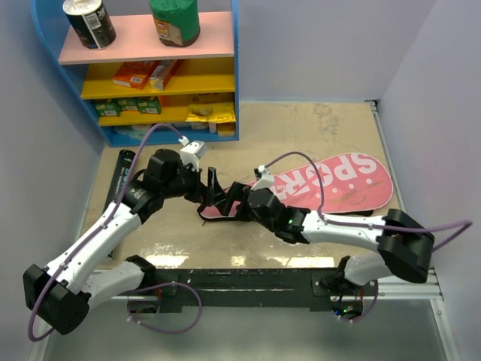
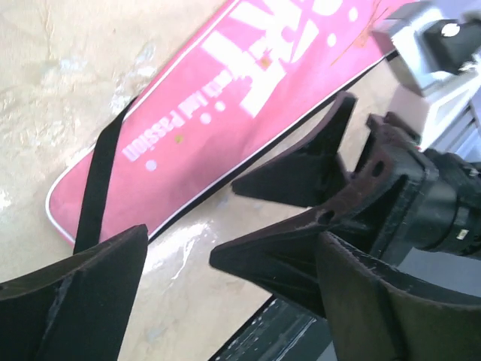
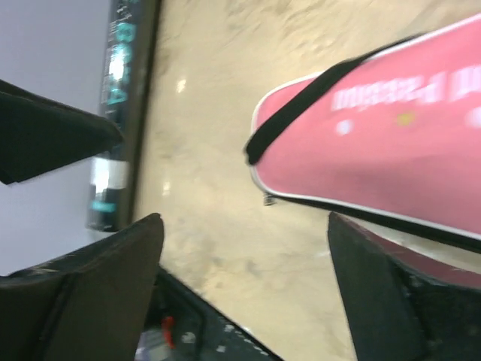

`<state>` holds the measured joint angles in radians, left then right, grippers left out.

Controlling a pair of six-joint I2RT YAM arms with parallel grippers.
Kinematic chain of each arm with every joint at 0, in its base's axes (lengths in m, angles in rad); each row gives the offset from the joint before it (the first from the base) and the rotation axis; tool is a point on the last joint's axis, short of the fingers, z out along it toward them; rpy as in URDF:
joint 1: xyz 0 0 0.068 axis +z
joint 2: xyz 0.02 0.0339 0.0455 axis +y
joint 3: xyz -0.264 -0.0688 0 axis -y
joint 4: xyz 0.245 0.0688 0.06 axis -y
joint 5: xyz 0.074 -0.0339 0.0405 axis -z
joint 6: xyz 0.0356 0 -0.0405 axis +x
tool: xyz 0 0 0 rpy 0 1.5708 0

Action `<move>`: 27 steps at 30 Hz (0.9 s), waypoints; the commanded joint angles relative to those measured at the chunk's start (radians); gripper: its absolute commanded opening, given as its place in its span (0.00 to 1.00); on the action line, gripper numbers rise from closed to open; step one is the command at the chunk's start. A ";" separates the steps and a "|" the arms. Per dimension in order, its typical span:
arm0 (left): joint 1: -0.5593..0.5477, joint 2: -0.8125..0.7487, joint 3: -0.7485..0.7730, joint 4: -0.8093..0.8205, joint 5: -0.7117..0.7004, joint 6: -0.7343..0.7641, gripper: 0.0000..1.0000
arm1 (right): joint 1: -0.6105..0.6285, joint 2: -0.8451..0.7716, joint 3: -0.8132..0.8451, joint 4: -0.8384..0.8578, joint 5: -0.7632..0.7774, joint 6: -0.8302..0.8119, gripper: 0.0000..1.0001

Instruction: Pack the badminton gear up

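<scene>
The pink racket-shaped cover (image 1: 338, 180) with white "SPORT" lies flat on the table, right of centre, its narrow end pointing left. My left gripper (image 1: 213, 194) and right gripper (image 1: 239, 201) hover close together over that narrow end. In the left wrist view the left gripper (image 2: 233, 248) is open and empty, with the cover (image 2: 225, 113) and its black strap (image 2: 94, 188) beyond. The right gripper (image 3: 246, 226) is also open, over bare table beside the cover (image 3: 391, 150). A long black tube (image 3: 120, 98) with teal lettering lies along the left wall (image 1: 122, 169), partly behind the left arm.
A blue shelf unit (image 1: 234, 75) stands at the back left with snack cans (image 1: 89, 21) on top and boxes below. Grey walls close in both sides. The arms' black base rail (image 1: 263, 282) runs along the near edge.
</scene>
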<state>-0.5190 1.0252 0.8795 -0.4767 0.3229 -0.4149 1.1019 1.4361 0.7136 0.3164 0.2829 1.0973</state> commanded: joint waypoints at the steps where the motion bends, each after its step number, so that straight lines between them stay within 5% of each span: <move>1: 0.037 0.000 0.073 0.079 -0.268 0.071 1.00 | 0.047 -0.224 0.132 -0.437 0.126 -0.298 0.99; 8: 0.037 -0.049 0.061 0.104 -0.301 0.139 1.00 | 0.047 -0.384 0.276 -0.779 0.442 -0.392 0.99; 15: 0.037 -0.139 -0.022 0.194 -0.352 0.146 1.00 | 0.047 -0.394 0.423 -1.052 0.594 -0.338 0.99; 27: 0.037 -0.237 -0.102 0.309 -0.427 0.203 1.00 | 0.047 -0.522 0.428 -0.982 0.627 -0.433 0.99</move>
